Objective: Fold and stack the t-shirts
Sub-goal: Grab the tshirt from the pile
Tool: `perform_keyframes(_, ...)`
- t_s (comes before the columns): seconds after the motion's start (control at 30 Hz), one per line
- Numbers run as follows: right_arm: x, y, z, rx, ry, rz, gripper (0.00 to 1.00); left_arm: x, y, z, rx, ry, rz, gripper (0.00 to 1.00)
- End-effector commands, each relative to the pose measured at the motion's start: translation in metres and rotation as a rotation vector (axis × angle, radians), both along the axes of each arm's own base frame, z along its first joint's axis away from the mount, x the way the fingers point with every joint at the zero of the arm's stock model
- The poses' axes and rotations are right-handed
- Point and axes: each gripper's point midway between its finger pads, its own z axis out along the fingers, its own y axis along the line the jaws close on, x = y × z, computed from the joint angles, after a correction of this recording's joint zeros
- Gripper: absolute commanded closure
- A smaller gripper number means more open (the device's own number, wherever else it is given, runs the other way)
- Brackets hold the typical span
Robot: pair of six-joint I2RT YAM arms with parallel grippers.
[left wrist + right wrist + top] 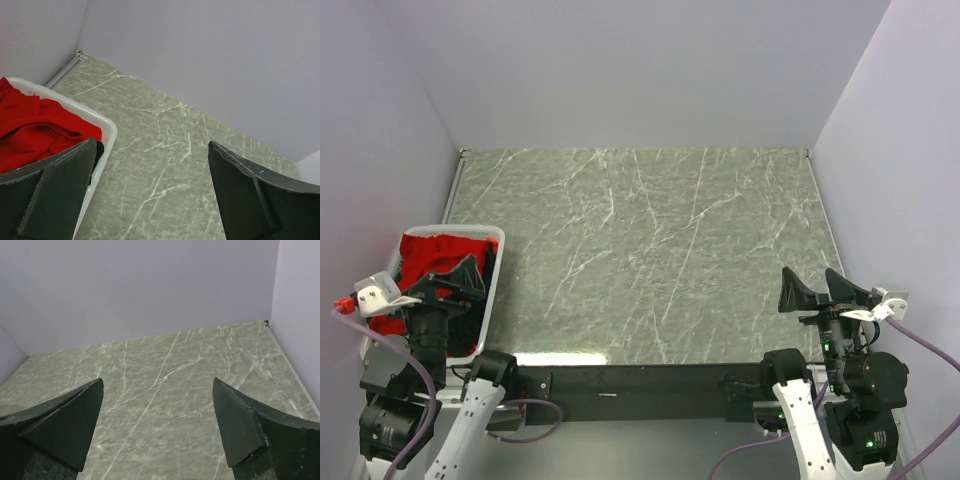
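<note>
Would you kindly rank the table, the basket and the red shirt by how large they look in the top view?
1. Table, largest.
2. Basket, next.
3. Red shirt, smallest, lying in the basket and partly hidden by the left hand.

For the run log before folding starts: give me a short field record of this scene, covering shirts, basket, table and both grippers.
shirt in view: red t-shirt, crumpled, not folded
shirt location: inside the white basket, at the table's left side
other shirts: none clearly visible
table: green marble pattern, no cloth lying on it
left gripper: open, holding nothing, over the basket's right edge
right gripper: open, holding nothing, over the table's near right part
progress: nothing folded or stacked yet
</note>
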Motion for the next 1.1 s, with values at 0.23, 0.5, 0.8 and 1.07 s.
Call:
perform_keyframes(0.23, -0.002, 0.01, -0.006, 0.086, -0.035, 0.054, 0.04, 0.04, -0.005, -0.005, -0.028, 0.087, 0.033, 0.01)
perform_keyframes(0.5, 0.01, 0.021, -0.014, 0.094, -0.006, 0.11, 0.04, 0.113, -0.015, -0.042, -0.11, 0.371, 0.138, 0.01)
perform_keyframes(0.8, 0.016, 0.033, -0.023, 0.071, 0.023, 0.181, 0.03, 0.178, 0.051, -0.077, -0.175, 0.571, 0.493, 0.01)
perform_keyframes(1.07, 0.019, 0.03, -0.023, 0.022, 0.051, 0.17, 0.03, 0.173, 0.09, -0.099, -0.243, 0.67, 0.666, 0.01)
